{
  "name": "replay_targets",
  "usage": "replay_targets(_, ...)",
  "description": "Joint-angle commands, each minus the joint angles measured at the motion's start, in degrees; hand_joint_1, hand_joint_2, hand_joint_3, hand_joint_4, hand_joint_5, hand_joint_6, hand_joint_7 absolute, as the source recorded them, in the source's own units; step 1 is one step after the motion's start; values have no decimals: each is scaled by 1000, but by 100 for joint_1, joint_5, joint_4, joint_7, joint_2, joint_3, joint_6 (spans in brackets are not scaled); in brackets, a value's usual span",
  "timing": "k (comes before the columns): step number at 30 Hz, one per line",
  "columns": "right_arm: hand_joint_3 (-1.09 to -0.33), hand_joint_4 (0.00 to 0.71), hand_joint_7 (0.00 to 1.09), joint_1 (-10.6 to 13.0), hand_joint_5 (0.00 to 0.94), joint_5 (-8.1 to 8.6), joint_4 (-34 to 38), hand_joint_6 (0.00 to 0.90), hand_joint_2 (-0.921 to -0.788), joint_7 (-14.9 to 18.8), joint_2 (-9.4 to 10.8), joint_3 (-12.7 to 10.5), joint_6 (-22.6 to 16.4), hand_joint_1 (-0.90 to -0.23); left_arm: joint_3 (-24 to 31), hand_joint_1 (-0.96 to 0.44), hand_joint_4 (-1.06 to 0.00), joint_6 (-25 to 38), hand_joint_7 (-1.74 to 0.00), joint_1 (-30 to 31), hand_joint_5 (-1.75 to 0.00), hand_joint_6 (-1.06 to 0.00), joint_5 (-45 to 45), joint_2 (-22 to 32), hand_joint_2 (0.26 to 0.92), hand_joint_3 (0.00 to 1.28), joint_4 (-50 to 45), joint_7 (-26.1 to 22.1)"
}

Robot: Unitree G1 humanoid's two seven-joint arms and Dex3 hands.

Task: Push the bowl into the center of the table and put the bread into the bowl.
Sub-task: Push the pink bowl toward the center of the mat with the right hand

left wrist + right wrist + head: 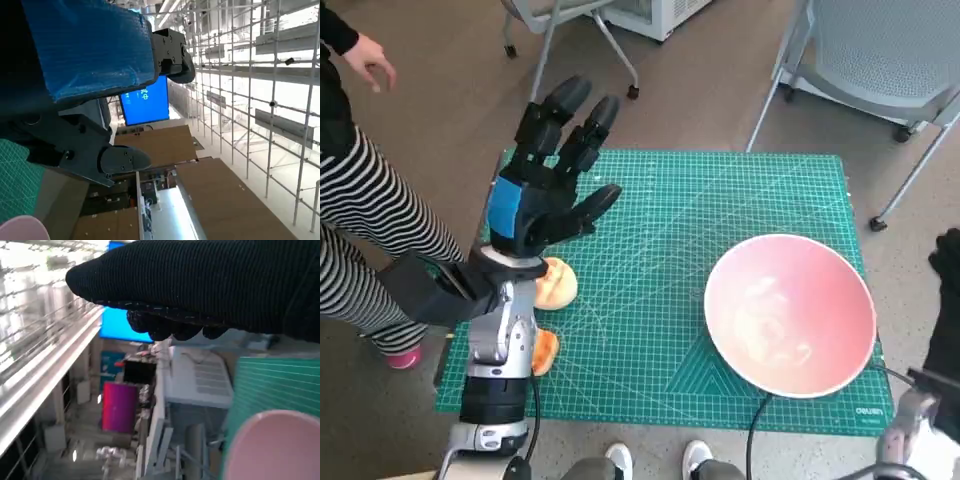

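Bowl (790, 313): sat near the mat's right edge, off centre; we judged it needed a low, slow rim push leftward.
Right hand (948, 262): beside the bowl; finger state unclear to us.
Left hand (548, 190): fingers spread, empty.
Bread (554, 283): under the left arm.

The green cutting mat (720, 200) on the counter carries a small pale brand mark (871, 411) at its corner near the pink bowl (790, 313), but the letters are too small to make out; its printed grid lines carry no numbers that can be read. In the left wrist view a blue screen (146, 102) shows a few light characters, blurred beyond reading. The blue screen (122, 327) in the right wrist view shows no legible text.
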Motion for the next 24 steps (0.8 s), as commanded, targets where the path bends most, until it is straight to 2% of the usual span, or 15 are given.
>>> replay_targets(1,-789,155,498,35,2,124,590,32,-921,177,224,19,-267,-629,23,-162,-237,59,-593,-68,-2,1,-54,70,889,305,-21,-66)
replay_targets(11,-816,129,457,-292,0,195,1658,51,-921,594,620,182,-756,-624,62,-152,-240,148,-594,-66,-3,1,-98,131,899,286,-58,-139)
replay_targets(17,-818,134,454,-517,6,164,1982,54,-921,682,783,308,-789,-633,84,-141,-235,152,-584,-54,0,1,-105,180,906,277,-57,-171)
replay_targets(24,-824,152,462,-719,13,110,2069,82,-921,706,1001,546,-615,-608,136,-139,-238,227,-583,20,-2,1,-153,250,909,268,-152,-222)
